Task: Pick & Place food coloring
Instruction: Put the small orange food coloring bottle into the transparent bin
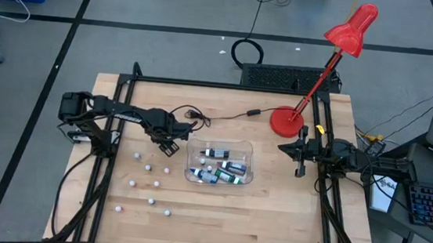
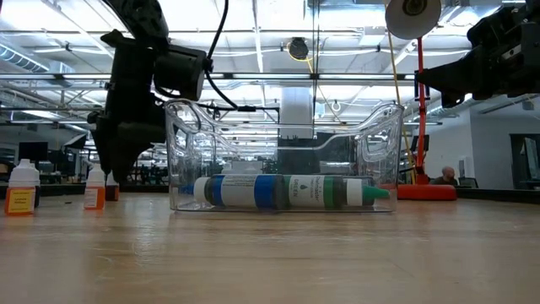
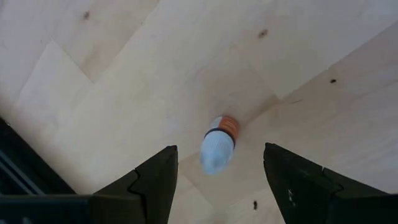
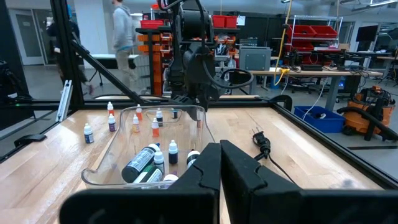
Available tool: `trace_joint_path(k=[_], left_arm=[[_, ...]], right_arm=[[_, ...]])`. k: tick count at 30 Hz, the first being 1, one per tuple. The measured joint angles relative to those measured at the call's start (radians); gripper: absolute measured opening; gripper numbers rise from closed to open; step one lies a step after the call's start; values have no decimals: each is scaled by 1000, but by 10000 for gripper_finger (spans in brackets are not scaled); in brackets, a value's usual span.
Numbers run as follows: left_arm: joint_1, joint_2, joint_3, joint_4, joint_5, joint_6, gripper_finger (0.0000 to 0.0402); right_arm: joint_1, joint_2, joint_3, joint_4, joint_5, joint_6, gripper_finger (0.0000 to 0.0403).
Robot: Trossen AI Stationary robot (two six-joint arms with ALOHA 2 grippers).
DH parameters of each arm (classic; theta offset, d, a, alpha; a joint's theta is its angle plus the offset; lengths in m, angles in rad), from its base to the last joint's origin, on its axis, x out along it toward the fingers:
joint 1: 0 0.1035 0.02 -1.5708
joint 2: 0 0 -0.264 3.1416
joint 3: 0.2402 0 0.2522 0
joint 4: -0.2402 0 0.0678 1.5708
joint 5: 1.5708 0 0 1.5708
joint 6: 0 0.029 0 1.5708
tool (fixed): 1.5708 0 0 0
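Overhead, left gripper [image 1: 169, 143] hovering spread above an orange bottle [image 3: 219, 144] just left of the tub [image 1: 220, 162], right gripper [image 1: 301, 165] waiting pressed together, right of tub.

Apart from the maker's name TROSSEN on the left arm, no text, brand, number or sign can be read with any certainty in these views. The bottles lying in the clear plastic tub [image 2: 283, 114] carry label bands, blue and green [image 2: 287, 192] in the low view, with what may be small print on them, but it is too fine to make out. The small orange bottle [image 2: 20, 187] standing at the table's edge in the same view has a pale label, also unreadable.
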Motion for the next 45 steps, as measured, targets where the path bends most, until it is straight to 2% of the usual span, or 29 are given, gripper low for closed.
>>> trace_joint_path(k=[13, 25, 32, 45], left_arm=[[0, 0, 0, 20, 16, 0, 239], [0, 0, -65, 40, 28, -26, 239], [0, 0, -65, 88, 25, 22, 239], [0, 0, -48, 74, 16, 30, 239]], right_arm=[[0, 0, 0, 0, 0, 0, 0], [0, 0, 0, 0, 0, 0, 0], [0, 0, 0, 0, 0, 0, 0], [0, 0, 0, 0, 0, 0, 0]])
